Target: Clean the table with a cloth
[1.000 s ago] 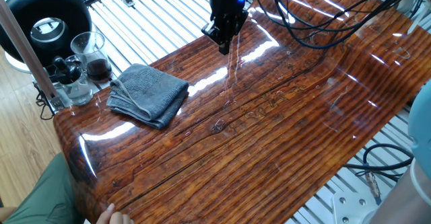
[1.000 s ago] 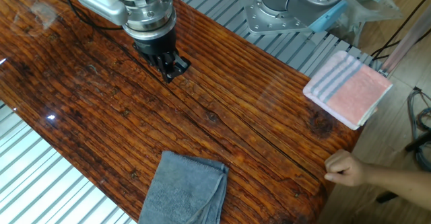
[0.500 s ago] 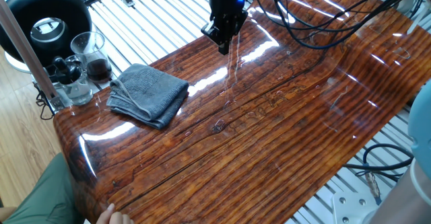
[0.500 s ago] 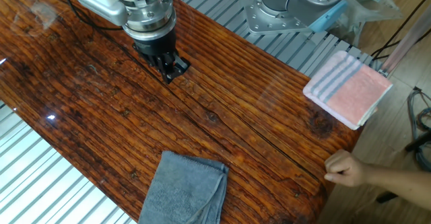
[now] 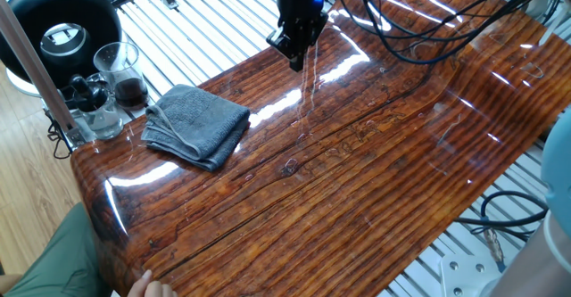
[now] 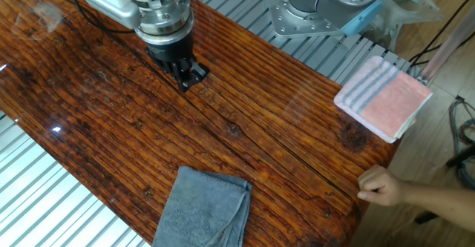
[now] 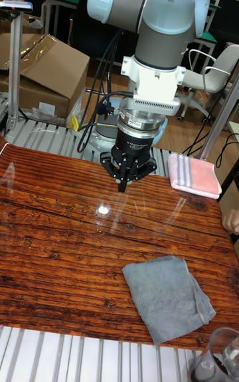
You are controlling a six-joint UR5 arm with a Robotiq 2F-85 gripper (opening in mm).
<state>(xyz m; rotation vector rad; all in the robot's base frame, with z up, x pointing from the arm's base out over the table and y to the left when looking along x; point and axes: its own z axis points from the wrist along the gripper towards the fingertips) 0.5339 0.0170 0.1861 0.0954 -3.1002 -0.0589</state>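
Note:
The blue-grey cloth (image 5: 196,124) (image 6: 202,208) (image 7: 168,296) lies folded on the glossy reddish-brown table (image 5: 375,163) (image 6: 96,113) (image 7: 60,249), near one end. My gripper (image 5: 296,61) (image 6: 187,79) (image 7: 123,187) hangs high above the wood, well apart from the cloth, toward the table's middle. Its two fingers are pressed together into a point, with nothing between them.
A pink striped towel (image 6: 384,96) (image 7: 194,174) lies at a table corner. Glass cups (image 5: 120,70) and a black round appliance (image 5: 61,25) stand off the table end by the cloth. A person's hand (image 6: 382,185) rests at the table edge. Black cables (image 5: 428,29) trail over the far side.

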